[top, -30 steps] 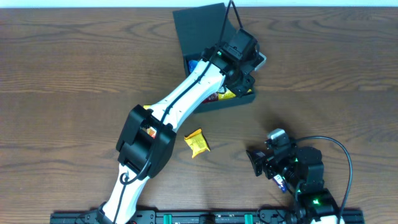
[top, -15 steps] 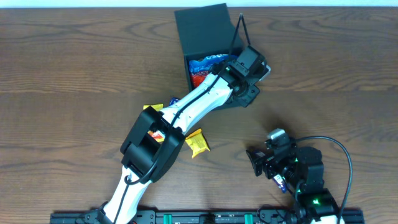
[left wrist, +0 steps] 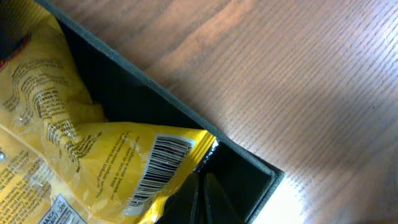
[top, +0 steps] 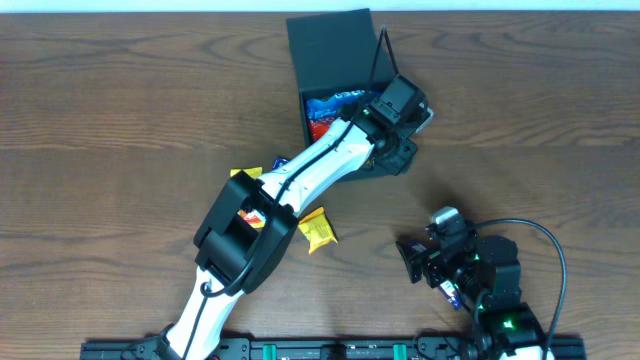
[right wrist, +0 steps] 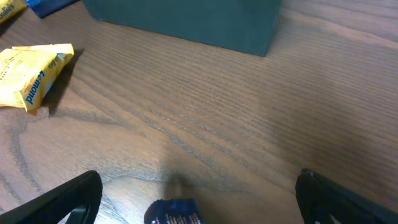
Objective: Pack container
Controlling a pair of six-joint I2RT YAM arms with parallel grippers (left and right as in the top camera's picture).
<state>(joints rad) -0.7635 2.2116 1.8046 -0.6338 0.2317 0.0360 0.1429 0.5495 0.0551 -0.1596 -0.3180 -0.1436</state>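
The box (right wrist: pixel 186 22) sits on the tabletop (top: pixel 120 110) at the upper centre of the overhead frame, its lid (top: pixel 330 50) flapped open towards the top edge. Red and blue packets (top: pixel 328 108) show inside it. The left wrist view also shows yellow packets (left wrist: pixel 56 143) lying against its dark inner wall.

The left arm runs from the lower left of the overhead frame up to the box. The left pincer (top: pixel 395 152) is down inside the box's lower right corner, and it is closed. In the wrist view its dark tips sit together just beside the barcode end of a yellow packet. Whether they pinch that packet I cannot tell.

The right pincer (top: pixel 410 262) is low on the tabletop at the lower right, well apart from the box. Its jaws are spread wide with nothing between them. A blue packet (right wrist: pixel 174 213) lies just below it in the wrist view.

A loose yellow packet (top: pixel 317 229) lies on the tabletop between the left arm and the right pincer. Another yellow one (top: pixel 243 175) and a blue one (top: pixel 280 162) peek out from beside the left arm.
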